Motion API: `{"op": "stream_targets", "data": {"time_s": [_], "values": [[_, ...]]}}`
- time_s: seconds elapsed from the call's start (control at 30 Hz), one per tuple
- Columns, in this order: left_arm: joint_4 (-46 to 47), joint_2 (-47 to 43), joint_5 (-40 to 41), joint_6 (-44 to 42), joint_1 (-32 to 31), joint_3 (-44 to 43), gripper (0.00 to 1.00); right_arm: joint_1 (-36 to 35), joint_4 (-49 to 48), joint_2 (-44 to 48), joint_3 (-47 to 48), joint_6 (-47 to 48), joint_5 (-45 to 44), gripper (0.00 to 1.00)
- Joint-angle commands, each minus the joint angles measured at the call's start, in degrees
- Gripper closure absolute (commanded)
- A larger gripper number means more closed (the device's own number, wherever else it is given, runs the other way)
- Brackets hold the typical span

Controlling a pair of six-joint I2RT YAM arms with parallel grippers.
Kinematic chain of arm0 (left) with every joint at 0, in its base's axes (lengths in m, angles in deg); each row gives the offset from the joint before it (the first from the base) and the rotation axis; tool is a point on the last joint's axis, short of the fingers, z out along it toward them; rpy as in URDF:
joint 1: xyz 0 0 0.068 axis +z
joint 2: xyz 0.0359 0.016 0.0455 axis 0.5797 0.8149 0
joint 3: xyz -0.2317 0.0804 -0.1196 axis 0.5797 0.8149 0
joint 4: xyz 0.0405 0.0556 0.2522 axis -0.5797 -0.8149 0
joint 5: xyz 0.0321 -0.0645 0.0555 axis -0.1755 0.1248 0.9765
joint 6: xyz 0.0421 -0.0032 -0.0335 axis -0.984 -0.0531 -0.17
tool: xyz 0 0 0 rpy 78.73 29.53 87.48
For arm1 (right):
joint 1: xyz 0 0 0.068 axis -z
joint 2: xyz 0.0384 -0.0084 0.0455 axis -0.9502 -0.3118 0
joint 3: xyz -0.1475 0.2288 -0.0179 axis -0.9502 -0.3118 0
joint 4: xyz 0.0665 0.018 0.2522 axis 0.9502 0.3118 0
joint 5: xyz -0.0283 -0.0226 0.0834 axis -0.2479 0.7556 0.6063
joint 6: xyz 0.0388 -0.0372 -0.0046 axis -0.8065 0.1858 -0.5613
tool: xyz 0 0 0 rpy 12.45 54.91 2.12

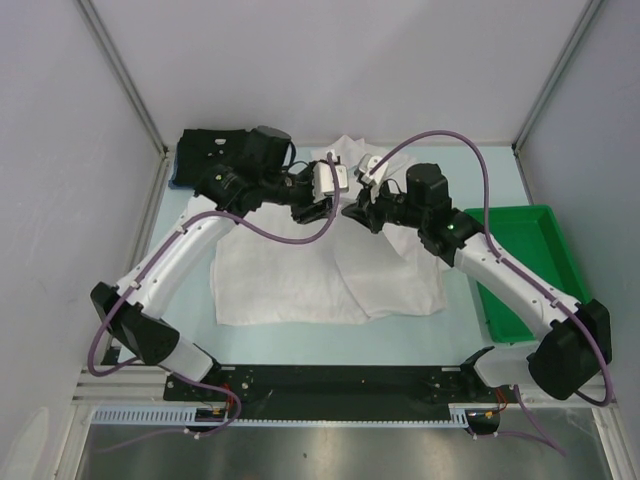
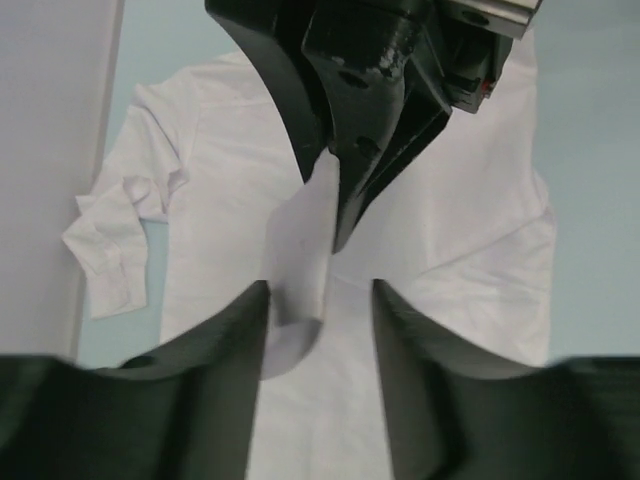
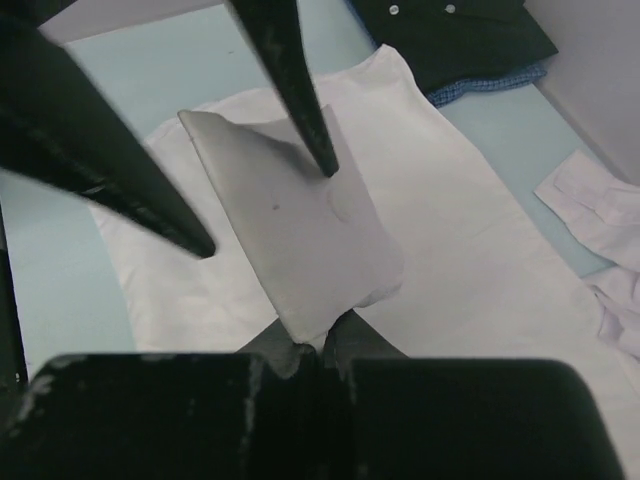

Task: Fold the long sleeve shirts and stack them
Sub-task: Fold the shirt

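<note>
The white shirt point(image 1: 290, 285) lies creased, spread flat mid-table, one fold raised off the surface. The black shirt point(image 3: 450, 30) lies in the far-left corner, atop the blue shirt point(image 3: 485, 85).

We stretch both arms forward and inward, elbows bowed outward, until the wrists nearly meet. Our left end effector point(image 1: 318, 212) holds its fingers spread apart. Our right end effector point(image 3: 322, 348) is pinched tight on a raised fold of the white shirt point(image 3: 300, 250).

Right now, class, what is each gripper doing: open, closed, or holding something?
Left gripper: open, fingers apart, gripping nothing.
Right gripper: closed, pinching a raised fold of the white shirt.
</note>
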Motion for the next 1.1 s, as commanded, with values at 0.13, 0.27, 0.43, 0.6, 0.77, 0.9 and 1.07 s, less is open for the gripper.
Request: {"op": "stream_targets", "data": {"time_s": [0.13, 0.27, 0.43, 0.6, 0.77, 0.9, 1.07], "values": [[-11.4, -8.8, -12.6, -0.2, 16.4, 15.2, 0.34, 6.9, -2.2, 8.7, -2.4, -2.7, 6.3, 1.0], [-18.7, -19.9, -2.4, -16.8, 22.0, 35.0, 0.37, 9.3, -0.6, 13.8, -4.7, -4.3, 8.1, 1.0], [-17.5, -30.1, 8.1, -25.5, 24.2, 55.8, 0.43, 9.9, 3.7, 19.8, -7.0, -4.1, 6.5, 1.0], [-11.4, -31.6, 15.6, -23.3, 24.3, 63.2, 0.44, 10.1, 8.1, 25.0, -7.3, -4.1, 3.8, 1.0], [-2.6, -31.7, 21.0, -25.4, 24.3, 68.5, 0.44, 10.1, 9.6, 27.5, -7.4, -4.0, 1.9, 1.0], [1.2, -30.3, 24.6, -27.9, 24.3, 71.4, 0.46, 10.1, 10.2, 29.1, -6.8, -4.1, 0.4, 1.0], [2.4, -30.1, 26.2, -28.3, 24.3, 73.4, 0.63, 10.1, 12.5, 30.3, -4.6, -1.8, -0.1, 1.0]]}}
